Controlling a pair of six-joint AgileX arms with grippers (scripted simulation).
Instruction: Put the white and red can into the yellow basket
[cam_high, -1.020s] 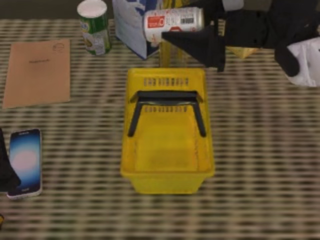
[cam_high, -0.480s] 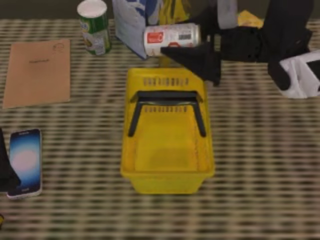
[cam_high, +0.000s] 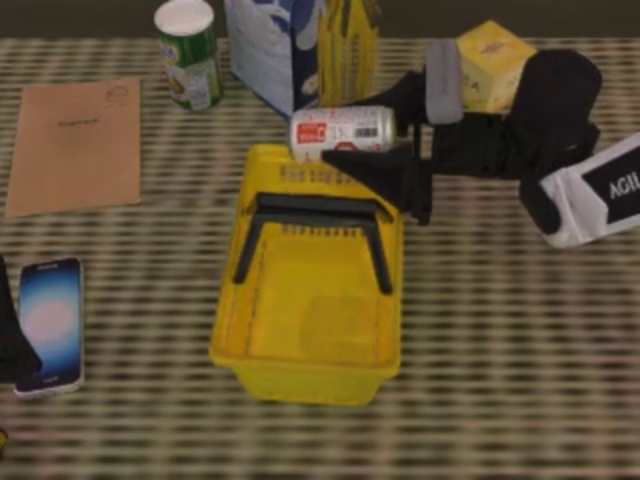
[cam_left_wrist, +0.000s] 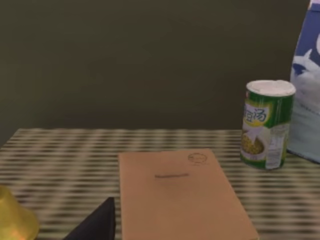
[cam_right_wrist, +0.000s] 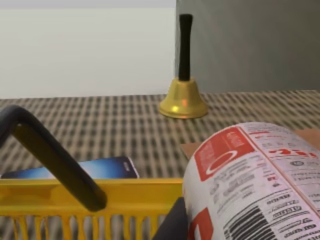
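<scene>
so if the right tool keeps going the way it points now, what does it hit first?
Probably nothing close: the right tool, shut on the white and red can, points toward the table's left, above the yellow basket far rim. Beyond lies the brown notebook, but lower; depth is unclear.

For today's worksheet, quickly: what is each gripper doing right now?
Left gripper: parked at the table's left edge; state cannot be told.
Right gripper: shut on the white and red can.

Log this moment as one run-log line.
right claw: holds white and red can over yellow basket far rim | left arm: parked, table's left edge
</scene>
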